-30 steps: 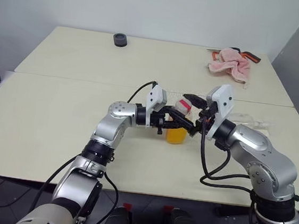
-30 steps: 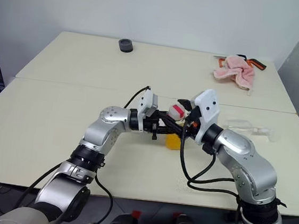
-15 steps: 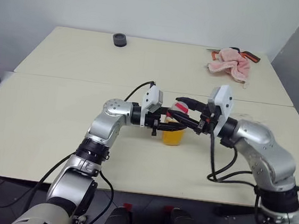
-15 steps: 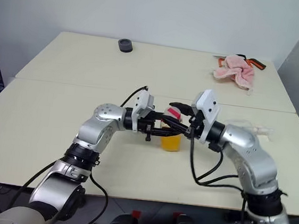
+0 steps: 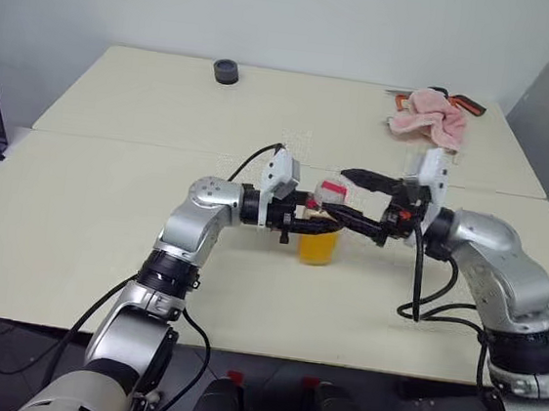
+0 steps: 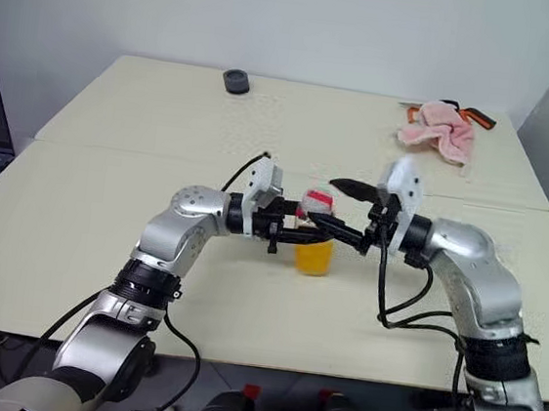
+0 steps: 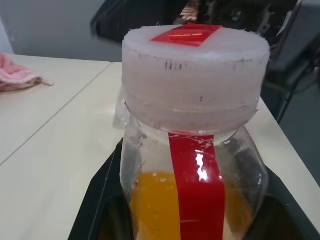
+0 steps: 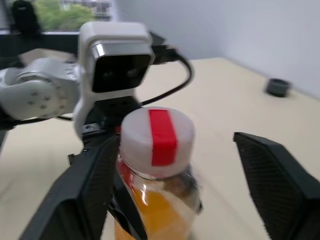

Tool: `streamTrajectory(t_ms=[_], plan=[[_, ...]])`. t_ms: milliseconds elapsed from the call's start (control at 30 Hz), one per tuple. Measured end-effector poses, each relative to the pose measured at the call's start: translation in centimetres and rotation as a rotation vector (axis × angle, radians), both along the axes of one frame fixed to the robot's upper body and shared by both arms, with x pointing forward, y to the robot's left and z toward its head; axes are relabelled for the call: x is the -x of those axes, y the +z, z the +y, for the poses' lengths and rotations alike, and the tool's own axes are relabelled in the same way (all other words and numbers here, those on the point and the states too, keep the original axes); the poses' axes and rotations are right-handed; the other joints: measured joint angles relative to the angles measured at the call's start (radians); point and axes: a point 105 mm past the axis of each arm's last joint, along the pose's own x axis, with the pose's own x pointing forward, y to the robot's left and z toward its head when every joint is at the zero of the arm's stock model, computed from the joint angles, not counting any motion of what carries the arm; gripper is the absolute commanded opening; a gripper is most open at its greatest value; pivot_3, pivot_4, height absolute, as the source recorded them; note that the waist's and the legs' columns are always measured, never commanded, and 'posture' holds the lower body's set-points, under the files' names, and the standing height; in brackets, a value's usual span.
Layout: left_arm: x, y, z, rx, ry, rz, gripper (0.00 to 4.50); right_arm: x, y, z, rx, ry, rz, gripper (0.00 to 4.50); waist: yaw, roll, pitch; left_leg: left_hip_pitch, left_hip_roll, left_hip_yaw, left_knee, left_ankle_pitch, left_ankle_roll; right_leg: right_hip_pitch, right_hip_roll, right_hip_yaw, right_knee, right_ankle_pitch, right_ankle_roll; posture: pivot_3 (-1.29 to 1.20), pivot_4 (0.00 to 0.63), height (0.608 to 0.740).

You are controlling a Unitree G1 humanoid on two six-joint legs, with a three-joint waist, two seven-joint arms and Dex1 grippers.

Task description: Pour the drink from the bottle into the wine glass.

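Clear glossy plastic bottle [image 7: 192, 165] is wearing a shiny red stripe and rough-edged white cap [image 7: 195, 75]; matt table [image 5: 106, 217]; soft pink cloth [image 5: 426, 118].

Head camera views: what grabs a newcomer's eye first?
The small clear plastic bottle of opaque orange drink, with its red-and-white cap on, is held up above mid-table, gripped at the body by the left gripper. The right gripper meets it from the other side, its jaws spread wide around the cap. Far back on the right lies a crumpled pink cloth.
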Motion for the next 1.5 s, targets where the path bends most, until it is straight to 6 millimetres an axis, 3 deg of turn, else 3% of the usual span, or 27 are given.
streamTrajectory(t_ms=[167, 333, 633, 733, 867, 1067, 1333, 1433, 1500], plan=[[0.0, -0.1, -0.2, 0.007, 0.003, 0.007, 1.80, 2.2, -0.2, 1.7, -0.055, -0.098, 0.029, 3.91, -0.008, 0.000, 0.000, 0.001, 0.000, 0.000, 0.000, 0.000, 0.000, 0.000, 0.001, 0.001, 0.001, 0.000, 0.000, 0.00, 0.150, 0.740], [-0.3, -0.5, -0.6, 0.004, 0.001, -0.001, 1.80, 1.6, -0.9, 3.9, -0.073, -0.247, 0.047, 3.91, -0.005, 0.000, 0.000, 0.001, 0.000, 0.000, 0.000, 0.000, 0.000, 0.000, 0.001, 0.000, 0.001, 0.000, 0.000, 0.00, 0.150, 0.740], [-0.7, -0.4, -1.0, -0.020, 0.002, -0.045, 1.80, 0.6, -0.8, 4.1, -0.122, -0.403, 0.043, 3.91, -0.005, 0.000, 0.000, 0.000, 0.000, 0.000, 0.000, 0.000, 0.000, 0.000, 0.001, 0.000, 0.000, 0.000, 0.000, 0.00, 0.150, 0.740], [-0.9, -0.5, -1.0, -0.025, 0.011, -0.052, 1.80, 0.6, -0.7, 4.2, -0.134, -0.406, 0.045, 3.33, -0.005, 0.000, 0.000, 0.000, 0.000, 0.000, 0.000, 0.000, 0.000, 0.000, 0.001, 0.000, 0.000, 0.000, 0.000, 0.00, 0.150, 0.740], [-1.0, -0.7, -0.8, -0.030, 0.020, -0.048, 1.80, 0.5, -0.7, 4.2, -0.132, -0.414, 0.039, 1.92, -0.005, 0.000, 0.000, 0.000, 0.000, 0.000, 0.000, 0.000, 0.000, 0.000, 0.001, 0.000, 0.000, 0.000, 0.000, 0.00, 0.150, 0.740], [-1.1, -1.0, -0.7, -0.041, 0.018, -0.043, 1.79, 1.2, -0.8, 5.6, -0.113, -0.300, 0.016, 0.00, -0.006, 0.000, 0.000, 0.000, 0.000, 0.000, 0.000, 0.000, 0.000, 0.000, 0.001, 0.000, 0.000, 0.000, 0.000, 0.00, 0.150, 0.740], [-1.1, -0.8, -0.6, -0.045, 0.020, -0.046, 1.79, 0.6, -1.2, 6.1, -0.074, -0.182, -0.003, 0.00, -0.006, 0.000, 0.000, 0.000, 0.000, 0.000, 0.000, 0.000, 0.000, 0.000, 0.001, 0.000, 0.000, 0.000, 0.000, 0.00, 0.150, 0.740], [-1.2, -0.7, -0.5, -0.045, 0.029, -0.048, 1.79, 1.2, -0.2, 5.0, -0.146, -0.197, -0.021, 0.57, -0.005, 0.000, 0.000, 0.000, 0.000, 0.000, 0.000, 0.000, 0.000, 0.000, 0.001, 0.000, 0.000, 0.000, 0.000, 0.00, 0.150, 0.740], [-1.3, -0.6, -0.4, -0.046, 0.038, -0.050, 1.79, 1.8, 0.6, 4.5, -0.177, -0.193, -0.042, 1.23, -0.005, 0.000, 0.000, 0.000, 0.000, 0.000, 0.000, 0.000, 0.000, 0.000, 0.001, 0.000, 0.000, 0.000, 0.000, 0.00, 0.150, 0.740]])
